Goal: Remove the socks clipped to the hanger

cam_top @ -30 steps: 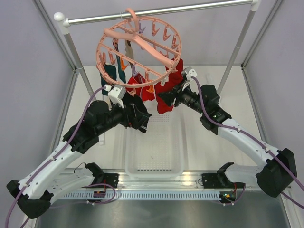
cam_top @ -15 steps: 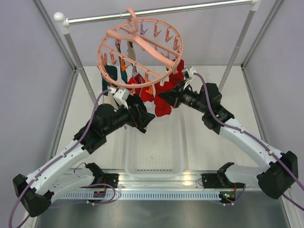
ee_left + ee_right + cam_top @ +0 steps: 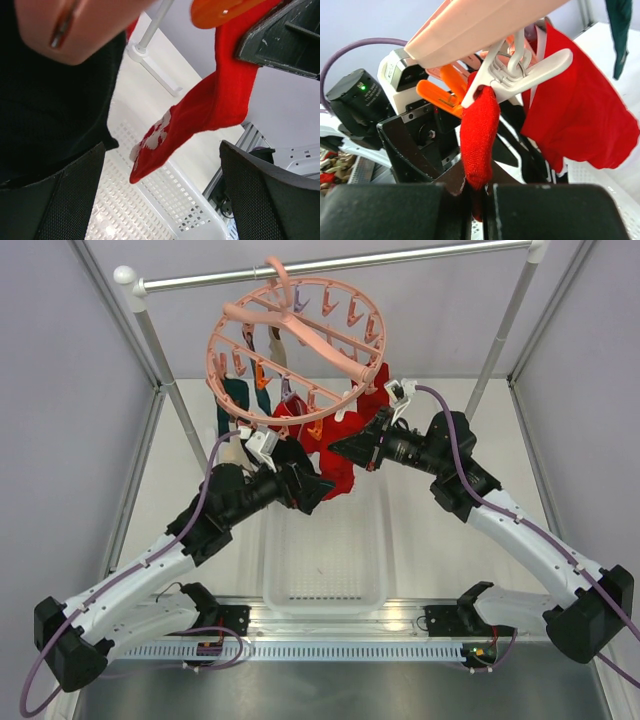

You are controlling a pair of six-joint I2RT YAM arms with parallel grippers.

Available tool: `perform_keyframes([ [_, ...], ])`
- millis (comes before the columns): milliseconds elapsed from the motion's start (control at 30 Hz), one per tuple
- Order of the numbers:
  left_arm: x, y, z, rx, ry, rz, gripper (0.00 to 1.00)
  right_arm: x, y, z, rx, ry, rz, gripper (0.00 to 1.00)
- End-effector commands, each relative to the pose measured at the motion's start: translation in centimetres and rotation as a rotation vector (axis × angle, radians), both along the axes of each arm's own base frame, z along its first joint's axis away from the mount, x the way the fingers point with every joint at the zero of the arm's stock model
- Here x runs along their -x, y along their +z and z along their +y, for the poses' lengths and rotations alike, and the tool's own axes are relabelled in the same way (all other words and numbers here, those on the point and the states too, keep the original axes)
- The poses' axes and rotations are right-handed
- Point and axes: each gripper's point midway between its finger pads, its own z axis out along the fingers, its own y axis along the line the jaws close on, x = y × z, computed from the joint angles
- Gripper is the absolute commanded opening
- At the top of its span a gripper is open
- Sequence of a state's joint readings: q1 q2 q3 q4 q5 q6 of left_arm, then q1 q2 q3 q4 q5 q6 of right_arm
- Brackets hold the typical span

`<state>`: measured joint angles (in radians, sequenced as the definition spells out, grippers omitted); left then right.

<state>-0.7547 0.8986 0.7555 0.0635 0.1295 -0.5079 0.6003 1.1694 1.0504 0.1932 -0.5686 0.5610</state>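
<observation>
The hanger (image 3: 300, 335) hangs by its hook from the metal rail (image 3: 400, 257) in the upper middle of the overhead view, tilted, with its lower rim toward the arms. The socks dangle from clips along that lower rim: teal socks (image 3: 232, 400) at the left, and red ones at the middle and right.

In the right wrist view a narrow red sock (image 3: 479, 130) hangs from a white clip (image 3: 530, 67) at the centre, and its lower end runs down between the jaws of the right gripper (image 3: 480, 200). The jaws are pressed together and pinch it. An orange clip (image 3: 440, 92) sits just left of that sock, and a wider red sock (image 3: 580, 120) hangs at the right.

The left gripper (image 3: 160, 165) is just beside the right one under the ring, with its jaws spread wide. A black sock (image 3: 50, 100) fills the left of its view, down to the left finger (image 3: 50, 205). A red sock with white marks (image 3: 200, 115) hangs in the gap, apart from both fingers.

Below the socks a white mesh basket (image 3: 325, 560) stands on the desk (image 3: 420, 540) between the two arms
</observation>
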Motion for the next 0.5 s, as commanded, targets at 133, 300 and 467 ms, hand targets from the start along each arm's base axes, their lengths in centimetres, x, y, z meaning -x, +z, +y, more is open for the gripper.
perform_keyframes([
  [133, 0.9, 2.1, -1.5, 0.074, -0.082, -0.073, 0.94, 1.8, 3.5, 0.3, -0.089, 0.087, -0.006, 0.06],
  [300, 1.6, 2.1, -2.3, 0.09, -0.122, -0.077, 0.83, 1.8, 3.7, 0.4, -0.106, 0.087, 0.003, 0.05],
  [467, 1.9, 1.6, -2.8, 0.091, -0.14, -0.062, 0.59, 1.4, 3.2, 0.5, -0.109, 0.074, 0.02, 0.06],
])
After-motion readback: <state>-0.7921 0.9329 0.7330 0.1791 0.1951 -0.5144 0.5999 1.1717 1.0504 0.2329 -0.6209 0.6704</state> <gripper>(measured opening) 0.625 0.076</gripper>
